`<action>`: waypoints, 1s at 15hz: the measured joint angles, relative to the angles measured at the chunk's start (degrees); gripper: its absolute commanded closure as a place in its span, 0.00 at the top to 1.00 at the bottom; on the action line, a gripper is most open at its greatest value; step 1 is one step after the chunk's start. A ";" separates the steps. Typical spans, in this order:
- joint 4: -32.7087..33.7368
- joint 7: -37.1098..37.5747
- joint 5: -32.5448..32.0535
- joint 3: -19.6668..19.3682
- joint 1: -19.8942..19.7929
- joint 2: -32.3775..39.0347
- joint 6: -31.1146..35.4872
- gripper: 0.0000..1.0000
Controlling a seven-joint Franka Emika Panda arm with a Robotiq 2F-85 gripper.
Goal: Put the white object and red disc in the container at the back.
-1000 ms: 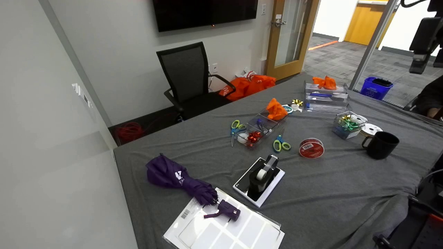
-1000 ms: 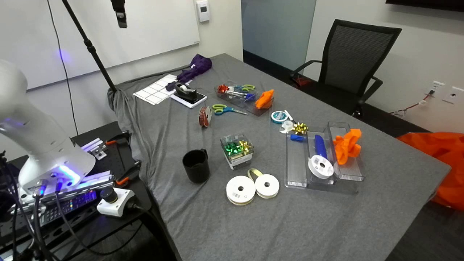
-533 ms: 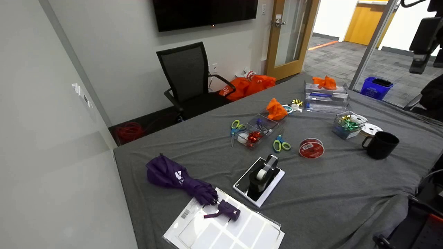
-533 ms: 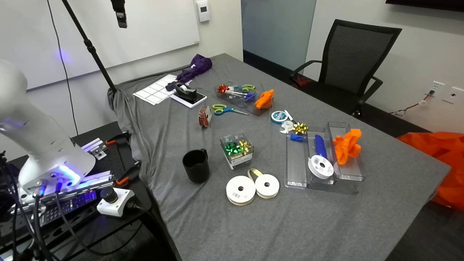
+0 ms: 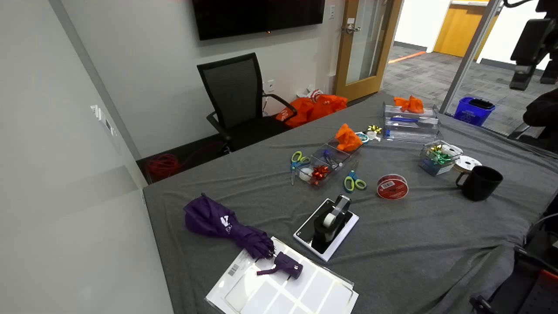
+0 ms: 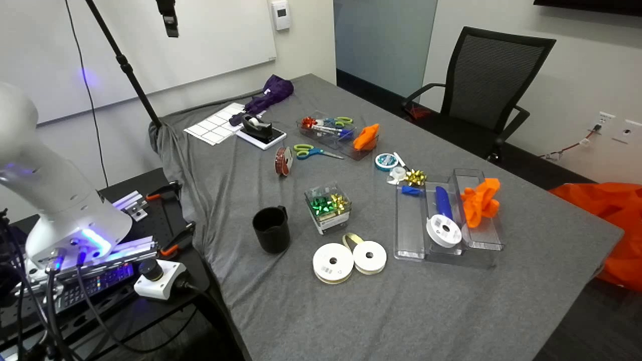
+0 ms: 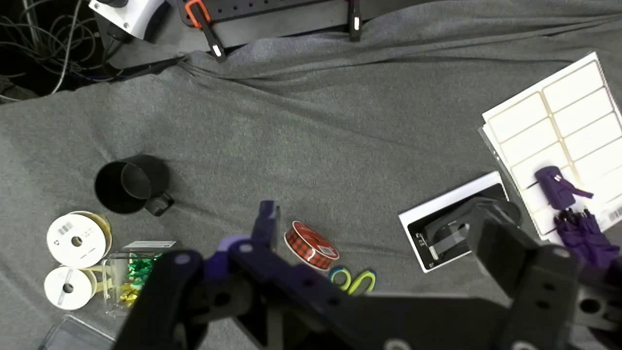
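The red disc is a red ribbon spool (image 5: 392, 187) standing on its edge on the grey cloth, also in an exterior view (image 6: 284, 161) and the wrist view (image 7: 311, 245). White spools (image 6: 333, 263) (image 6: 369, 256) lie beside a small clear box; I cannot tell which white thing is meant. A clear compartmented container (image 6: 410, 230), also in an exterior view (image 5: 412, 134), holds a white spool (image 6: 444, 230), blue items and orange cloth. Another clear box (image 6: 346, 146) stands farther back. My gripper (image 7: 376, 211) is open and empty, high above the table, also at an exterior view's edge (image 5: 534, 80).
A black mug (image 6: 271, 229) and a small clear box of bows (image 6: 328, 208) stand near the white spools. Scissors (image 5: 354, 182) lie by the red spool. A tape dispenser (image 5: 331, 221) sits on a white box. A purple umbrella (image 5: 226, 226) lies on label sheets (image 5: 301, 292).
My gripper has shifted slightly, a little left in one exterior view and a little right in another. It stays open. The objects on the table have not moved.
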 measured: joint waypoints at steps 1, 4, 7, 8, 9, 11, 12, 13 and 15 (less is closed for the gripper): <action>0.09 0.95 0.33 -0.24 -0.17 0.24 1.32 1.00; 1.00 5.09 1.26 -0.99 -1.54 2.82 7.18 1.00; 2.18 9.93 1.58 -1.76 -3.36 7.23 14.27 1.00; 2.60 11.67 1.75 -2.05 -3.88 8.90 16.51 1.00; 3.13 13.43 1.92 -2.30 -4.36 10.63 18.52 1.00; 4.46 17.01 2.29 -2.73 -5.07 14.07 21.65 1.00; 5.23 18.87 2.41 -2.91 -5.31 15.73 22.79 1.00; 6.02 20.75 2.54 -3.07 -5.48 17.39 23.76 1.00; 7.71 24.61 2.85 -3.40 -5.71 20.59 25.25 1.00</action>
